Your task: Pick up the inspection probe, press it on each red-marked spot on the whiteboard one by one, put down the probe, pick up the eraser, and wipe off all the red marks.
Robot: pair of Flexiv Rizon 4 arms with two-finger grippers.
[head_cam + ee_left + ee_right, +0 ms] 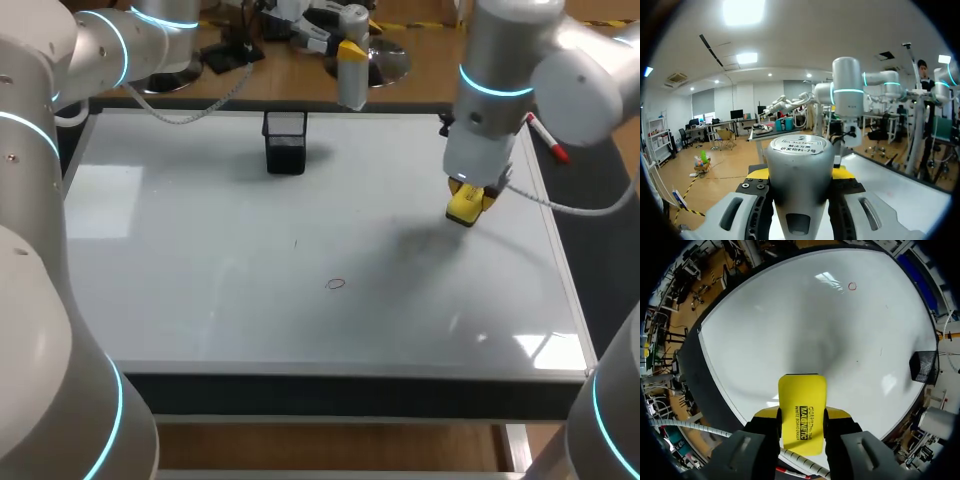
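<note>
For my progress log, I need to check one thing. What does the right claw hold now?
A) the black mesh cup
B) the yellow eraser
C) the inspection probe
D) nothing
B: the right claw is shut on the yellow eraser over the whiteboard, gripping it from both sides; the inspection probe is in the left claw.

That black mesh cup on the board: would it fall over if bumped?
Likely light: the black mesh cup is thin open wire. It would probably slide easily, since the whiteboard looks glossy; a high bump might tip it.
</note>
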